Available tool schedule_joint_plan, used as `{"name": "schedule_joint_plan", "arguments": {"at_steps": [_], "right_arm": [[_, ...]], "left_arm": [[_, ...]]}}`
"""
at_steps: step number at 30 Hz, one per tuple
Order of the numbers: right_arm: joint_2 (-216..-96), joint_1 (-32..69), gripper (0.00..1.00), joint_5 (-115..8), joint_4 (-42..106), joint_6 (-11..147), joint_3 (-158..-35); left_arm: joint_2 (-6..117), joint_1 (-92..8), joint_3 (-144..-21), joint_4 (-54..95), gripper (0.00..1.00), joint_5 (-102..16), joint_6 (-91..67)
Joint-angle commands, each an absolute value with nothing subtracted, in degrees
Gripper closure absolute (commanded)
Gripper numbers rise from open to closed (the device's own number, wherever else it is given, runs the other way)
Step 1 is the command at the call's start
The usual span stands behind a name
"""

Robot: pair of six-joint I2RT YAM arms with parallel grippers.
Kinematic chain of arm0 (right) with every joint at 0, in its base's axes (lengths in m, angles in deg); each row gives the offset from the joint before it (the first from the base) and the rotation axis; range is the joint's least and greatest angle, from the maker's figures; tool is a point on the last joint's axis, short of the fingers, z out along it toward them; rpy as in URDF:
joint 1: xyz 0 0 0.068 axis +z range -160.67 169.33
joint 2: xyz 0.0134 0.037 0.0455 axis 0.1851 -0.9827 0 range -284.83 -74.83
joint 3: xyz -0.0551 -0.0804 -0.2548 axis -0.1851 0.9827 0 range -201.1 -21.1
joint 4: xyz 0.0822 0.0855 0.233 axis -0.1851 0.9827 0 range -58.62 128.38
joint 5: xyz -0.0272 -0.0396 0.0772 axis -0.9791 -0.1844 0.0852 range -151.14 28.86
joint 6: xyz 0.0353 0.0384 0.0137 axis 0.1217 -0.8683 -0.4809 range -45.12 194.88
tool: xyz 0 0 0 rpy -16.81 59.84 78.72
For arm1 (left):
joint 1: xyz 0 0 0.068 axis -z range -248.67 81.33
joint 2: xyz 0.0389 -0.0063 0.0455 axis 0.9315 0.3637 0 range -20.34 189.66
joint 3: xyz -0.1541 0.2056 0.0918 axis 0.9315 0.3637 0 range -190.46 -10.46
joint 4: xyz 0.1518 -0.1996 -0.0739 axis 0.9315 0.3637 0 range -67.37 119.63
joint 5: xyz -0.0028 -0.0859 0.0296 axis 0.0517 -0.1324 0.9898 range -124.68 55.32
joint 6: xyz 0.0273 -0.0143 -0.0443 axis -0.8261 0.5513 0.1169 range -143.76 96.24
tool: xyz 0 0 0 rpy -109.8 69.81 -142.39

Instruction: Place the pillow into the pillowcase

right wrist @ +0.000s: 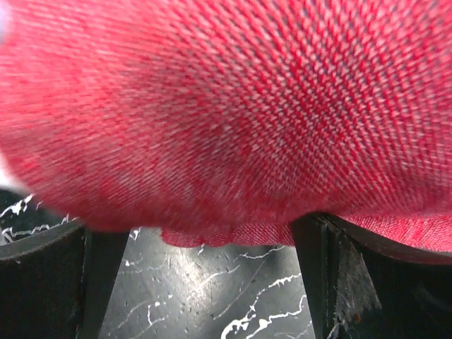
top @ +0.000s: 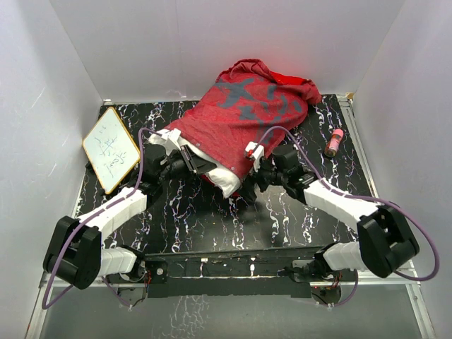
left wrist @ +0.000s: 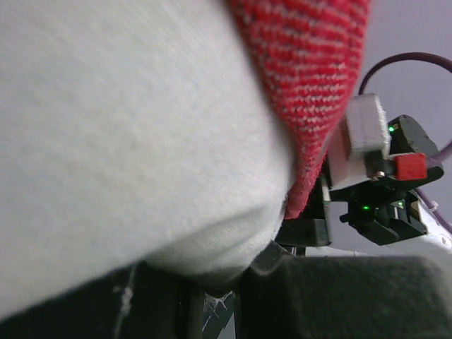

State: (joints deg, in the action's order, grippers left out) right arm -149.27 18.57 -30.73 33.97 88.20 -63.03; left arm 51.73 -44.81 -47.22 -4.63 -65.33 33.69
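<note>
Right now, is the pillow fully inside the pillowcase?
Mostly in, not fully: a white strip of pillow shows along the red pillowcase's near open edge.

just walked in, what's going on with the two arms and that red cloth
Two robot arms are putting a white pillow into a red pillowcase. The case covers most of it; only the pillow's near edge sticks out at the open end. The left fingers are pressed in at that exposed edge, though whether they grip is unclear. The right fingers stand wide apart at the case's hem, holding nothing.
</note>
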Motion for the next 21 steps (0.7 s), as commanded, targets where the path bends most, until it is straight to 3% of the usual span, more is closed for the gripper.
{"name": "schedule_joint_plan", "arguments": {"at_steps": [1, 3, 6, 8, 11, 17, 21], "right_arm": [[-150.3, 19.87, 0.08, -37.22, 24.14, 84.4, -64.14], [-147.87, 19.92, 0.25, -38.26, 23.94, 85.88, -62.99], [-144.91, 19.65, 0.73, -37.91, 25.55, 88.03, -62.39], [-144.0, 18.93, 0.91, -35.92, 30.07, 90.01, -64.25], [-142.93, 17.6, 0.92, -27.24, 38.14, 94.22, -68.59], [-144.68, 19.88, 0.92, 4.54, 55.28, 105.64, -82.35], [-152.09, 26.69, 0.92, 9.76, 62.55, 107.18, -99.46]], "left_arm": [[47.69, -44.77, -51.22, -9.55, 1.0, -64.08, 34.16], [47.93, -44.77, -51.43, -9.4, 1.0, -63.95, 33.95], [48.94, -44.77, -52.05, -9.48, 1.0, -64.08, 33.65], [49.77, -44.77, -52.86, -9.42, 1.0, -64.33, 33.4], [50.56, -44.82, -54.44, -7.77, 1.0, -64.42, 31.69], [54.58, -44.78, -57.02, -8.12, 1.0, -62.44, 26.51], [61.15, -43.14, -58.1, -15.16, 1.0, -59.07, 27.73]]}}
